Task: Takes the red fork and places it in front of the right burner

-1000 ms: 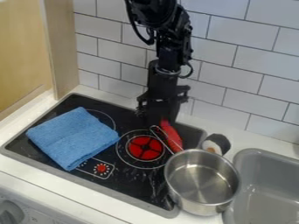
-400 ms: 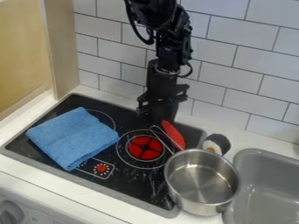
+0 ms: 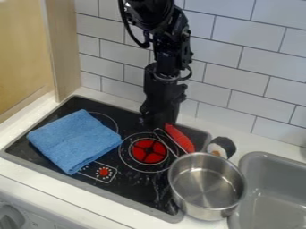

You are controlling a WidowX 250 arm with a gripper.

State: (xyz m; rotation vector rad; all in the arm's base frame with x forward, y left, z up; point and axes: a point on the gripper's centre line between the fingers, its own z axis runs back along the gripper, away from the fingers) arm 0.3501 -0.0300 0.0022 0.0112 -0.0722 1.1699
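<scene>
Claw (image 3: 156, 124) near the stove's (image 3: 109, 196) wall-side edge, at one end of the red fork (image 3: 180, 137); whether it is clenched on the fork or released cannot be told. The fork lies slanted behind and sink-side of the right burner (image 3: 148, 151), beside the handle (image 3: 170, 142) of the pot (image 3: 206, 181). Its far end meets the claw's outline; its near end comes close to the pot's rim, contact uncertain. The place asked for, toward the stove's near edge, is not yet reached.

Likely faults: (a) a direct pull toward the near edge could snag the fork on the wire handle or press it against the pot, the two lying so close; (b) if the hold is only at the fork's end, the free end could swing or slip out; (c) a low path could drag the handle along and shift the pot. Raising the fork clear of the handle first would probably avoid all three.

Compared with the earlier frames: the fork's near end has swung toward the sink, giving it a stronger slant, while its far end remains by the claw. The claw has turned and looks narrower; the arm above it has shifted slightly toward the cabinet (image 3: 62, 49). Pot and cloth (image 3: 75, 140) are unmoved.
</scene>
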